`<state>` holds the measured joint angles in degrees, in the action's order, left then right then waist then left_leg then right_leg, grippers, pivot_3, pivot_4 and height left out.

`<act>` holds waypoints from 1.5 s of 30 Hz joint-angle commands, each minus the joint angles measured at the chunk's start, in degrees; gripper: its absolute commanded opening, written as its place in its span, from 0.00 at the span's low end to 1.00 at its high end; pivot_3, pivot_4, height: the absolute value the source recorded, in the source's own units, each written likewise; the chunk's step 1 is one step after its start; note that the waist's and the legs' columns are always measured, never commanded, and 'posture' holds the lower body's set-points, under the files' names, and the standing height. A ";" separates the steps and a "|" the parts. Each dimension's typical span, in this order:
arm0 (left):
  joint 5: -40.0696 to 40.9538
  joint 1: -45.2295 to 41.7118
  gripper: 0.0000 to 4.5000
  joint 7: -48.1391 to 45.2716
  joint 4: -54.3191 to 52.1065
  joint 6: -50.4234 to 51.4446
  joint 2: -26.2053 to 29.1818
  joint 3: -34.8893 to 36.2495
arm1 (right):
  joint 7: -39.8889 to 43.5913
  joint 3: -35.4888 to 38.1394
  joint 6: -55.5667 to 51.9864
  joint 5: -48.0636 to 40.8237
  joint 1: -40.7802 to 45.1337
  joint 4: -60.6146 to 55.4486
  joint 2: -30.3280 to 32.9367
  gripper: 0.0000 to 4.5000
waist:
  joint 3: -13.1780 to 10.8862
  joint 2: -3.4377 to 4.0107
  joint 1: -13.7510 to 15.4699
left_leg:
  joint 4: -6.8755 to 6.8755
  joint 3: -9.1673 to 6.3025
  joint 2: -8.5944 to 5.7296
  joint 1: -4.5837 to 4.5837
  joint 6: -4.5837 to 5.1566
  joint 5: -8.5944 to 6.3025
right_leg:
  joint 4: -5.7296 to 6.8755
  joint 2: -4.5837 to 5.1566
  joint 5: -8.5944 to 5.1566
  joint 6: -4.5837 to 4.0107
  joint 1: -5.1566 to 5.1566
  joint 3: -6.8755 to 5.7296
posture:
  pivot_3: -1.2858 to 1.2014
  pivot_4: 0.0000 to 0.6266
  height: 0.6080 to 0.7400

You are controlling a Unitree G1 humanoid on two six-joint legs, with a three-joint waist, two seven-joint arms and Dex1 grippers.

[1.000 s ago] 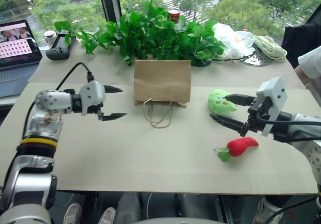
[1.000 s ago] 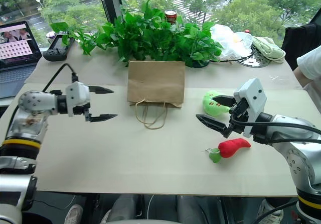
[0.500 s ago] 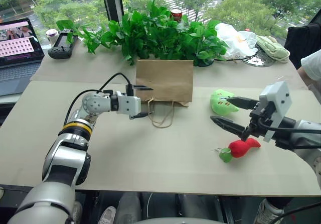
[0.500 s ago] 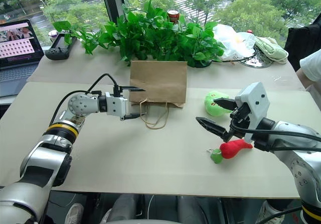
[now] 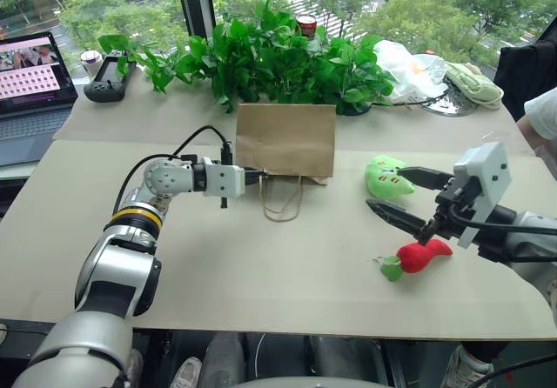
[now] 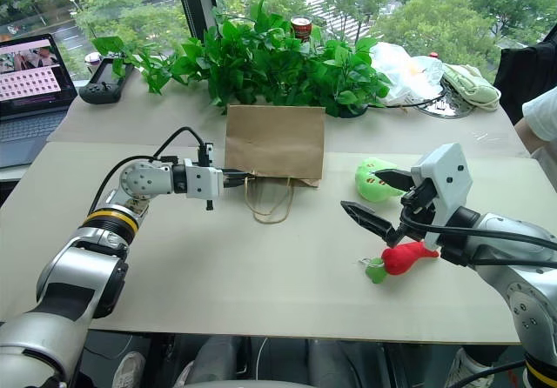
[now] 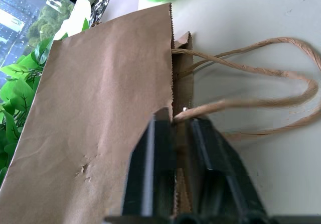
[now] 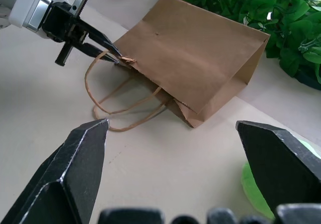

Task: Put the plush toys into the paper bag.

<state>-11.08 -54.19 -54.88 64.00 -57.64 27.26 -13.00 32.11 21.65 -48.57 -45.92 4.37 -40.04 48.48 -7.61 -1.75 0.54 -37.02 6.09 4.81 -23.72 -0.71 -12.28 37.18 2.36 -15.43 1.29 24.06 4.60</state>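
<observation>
Bare table [image 5: 261, 266] before the paper bag [image 5: 285, 138]; plants [image 5: 278, 57] crowd behind

Matt creased kraft paper bag [image 5: 286, 139], twisted cord handles [image 7: 261, 86], fuzzy plush toys [image 5: 387, 178]

Two plush toys [image 5: 388, 179] [image 5: 418, 255], one paper bag [image 5: 285, 139], one laptop [image 5: 33, 70], one plant [image 5: 278, 57].

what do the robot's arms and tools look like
Both arms are silver-grey metal with rounded joints. The left arm has a yellow and black band and a black cable looping to its wrist. Each ends in a white boxy block carrying two pointed black fingers: left tool, right tool.
</observation>
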 commanded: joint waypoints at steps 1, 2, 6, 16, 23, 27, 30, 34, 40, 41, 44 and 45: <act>1.16 -1.86 0.02 0.22 -0.32 -0.83 -0.13 0.55 | -0.48 0.79 0.72 -0.61 0.68 -1.11 -0.03 1.00 | 0.00 0.00 0.00 | 0.00 0.00 0.00 0.00 0.00 0.00 | 0.00 0.00 0.00 0.00 0.00 0.00 | 0.52 0.24 0.79; 1.55 -1.85 0.02 -0.02 -0.41 -0.54 -0.21 0.76 | -0.49 0.65 0.75 -0.59 0.76 -1.00 -0.01 1.00 | 0.00 0.00 -0.01 | 0.00 -0.01 0.00 0.00 0.00 0.00 | 0.00 0.00 0.00 0.00 0.00 -0.01 | 0.52 0.24 0.79; 4.12 -1.69 0.02 -2.53 -1.62 0.50 -0.27 1.76 | -0.37 0.30 0.91 -0.44 0.95 -0.57 0.13 1.00 | 0.00 0.00 -0.01 | -0.01 -0.01 0.00 0.00 0.00 0.00 | 0.00 0.00 0.00 0.00 -0.01 -0.01 | 0.52 0.24 0.79; 25.23 3.43 0.02 -22.19 -24.86 28.95 3.29 6.52 | -0.63 -1.29 0.85 -0.38 0.12 -0.67 -0.78 1.00 | 0.01 0.02 -0.42 | -0.04 -0.09 0.01 -0.02 0.00 0.01 | 0.04 -0.01 0.00 0.00 -0.01 -0.06 | 0.52 0.24 0.79; 32.16 4.61 0.02 -20.91 -38.40 53.36 7.11 10.53 | -1.76 -5.67 0.38 -0.19 0.52 -1.56 -2.63 1.00 | 0.02 0.03 -1.23 | -0.21 -0.42 0.01 -0.05 -0.01 0.02 | 0.08 -0.02 0.00 0.00 -0.16 -0.31 | 0.52 0.24 0.79; 32.50 5.16 0.02 -19.34 -41.80 57.80 6.44 11.21 | -3.63 -10.09 0.58 1.02 2.18 -1.46 -4.79 1.00 | 0.03 0.05 -1.24 | -0.30 -0.65 0.00 -0.02 -0.01 0.02 | 0.06 -0.02 -0.01 0.00 -0.36 -0.50 | 0.52 0.24 0.79; 32.17 5.97 0.00 -19.02 -43.79 58.94 6.04 10.97 | -5.97 -14.54 0.71 3.18 3.81 -1.37 -7.22 0.85 | 0.03 0.05 -1.22 | -0.34 -0.73 -0.02 -0.02 0.00 0.03 | 0.04 -0.02 -0.01 0.00 -0.45 -0.55 | 0.52 0.24 0.79; 32.01 6.25 0.00 -18.94 -44.60 59.85 5.75 11.21 | -9.95 -19.94 0.33 5.83 6.54 -0.64 -12.05 0.54 | 0.03 0.05 -1.29 | -0.34 -0.80 -0.03 -0.02 0.00 0.03 | 0.01 -0.03 -0.01 -0.01 -0.47 -0.57 | 0.52 0.24 0.79; 31.98 5.88 0.00 -19.01 -44.48 60.25 5.32 11.34 | -16.27 -27.75 -0.01 11.77 12.58 4.59 -21.23 0.09 | 0.03 0.07 -1.27 | -0.39 -0.88 -0.04 -0.05 0.00 0.03 | 0.01 -0.06 -0.01 -0.01 -0.51 -0.60 | 0.52 0.24 0.79; 31.99 5.84 0.00 -19.04 -44.47 60.31 5.25 11.38 | -17.04 -28.99 0.36 13.43 13.49 6.03 -22.35 0.02 | 0.03 0.07 -1.25 | -0.40 -0.87 -0.04 -0.04 0.00 0.03 | 0.03 -0.06 -0.01 -0.01 -0.50 -0.59 | 0.52 0.24 0.79; 31.91 5.66 0.00 -19.13 -44.31 60.39 5.04 11.42 | -19.65 -31.53 1.89 18.29 16.86 11.53 -25.81 0.01 | 0.03 0.07 -1.26 | -0.40 -0.89 -0.04 -0.05 0.00 0.03 | 0.03 -0.07 -0.01 -0.01 -0.52 -0.61 | 0.52 0.24 0.79; 31.89 5.57 0.00 -19.13 -44.22 60.43 4.96 11.42 | -20.50 -32.11 2.39 19.92 17.94 13.41 -26.81 0.01 | 0.03 0.07 -1.25 | -0.40 -0.90 -0.04 -0.05 0.00 0.03 | 0.01 -0.07 -0.01 -0.02 -0.52 -0.61 | 0.52 0.24 0.79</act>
<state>20.32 -47.27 -74.11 21.07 2.77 32.13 -2.67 13.52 -10.09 -48.48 -29.37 20.14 -28.54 22.60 -7.57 -1.67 -0.71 -37.41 5.20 4.76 -23.79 -0.71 -12.25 37.20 2.29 -15.45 1.27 23.55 3.99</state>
